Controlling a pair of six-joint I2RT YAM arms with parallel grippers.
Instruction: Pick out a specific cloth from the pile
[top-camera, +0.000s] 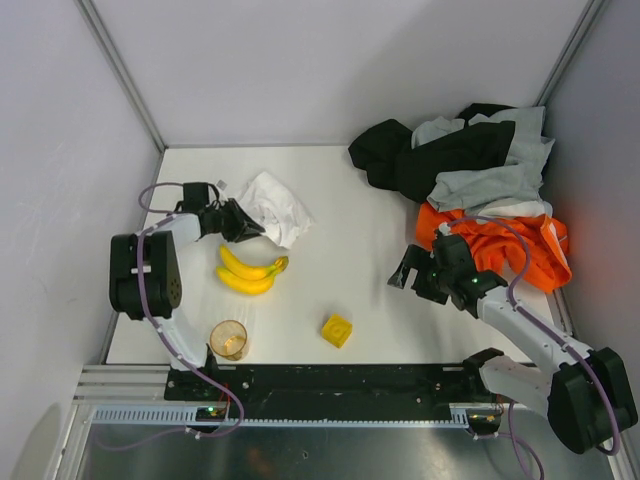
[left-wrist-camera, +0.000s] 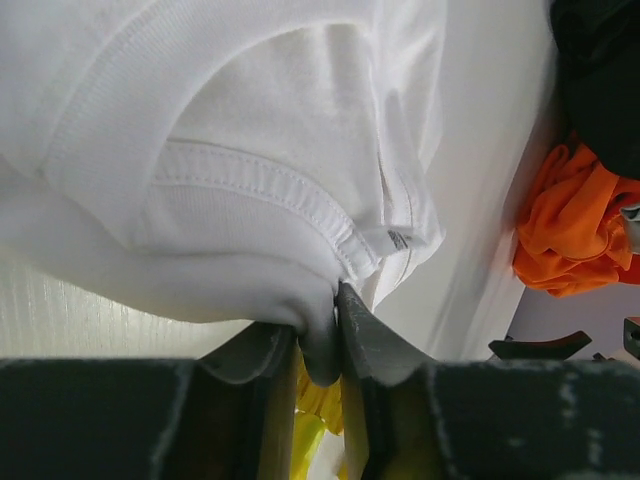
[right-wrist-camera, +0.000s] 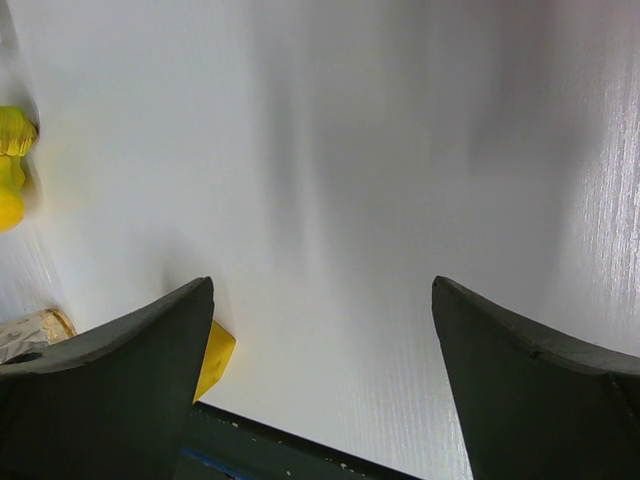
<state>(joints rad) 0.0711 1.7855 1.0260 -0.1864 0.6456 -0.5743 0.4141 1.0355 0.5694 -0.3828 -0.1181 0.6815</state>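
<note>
On the desk's (top-camera: 360, 230) left, pinches the cloth (top-camera: 278, 205) with the left gripper (top-camera: 243, 222), just beyond the bananas (top-camera: 248, 272). Holds the right gripper (top-camera: 405, 275) spread apart beside the pile (top-camera: 470, 170).

banana bunch (top-camera: 247, 270) mid-left | amber cup (top-camera: 229, 340) — near edge, nearer than bananas | yellow block (top-camera: 337, 330) — right of cup
</note>
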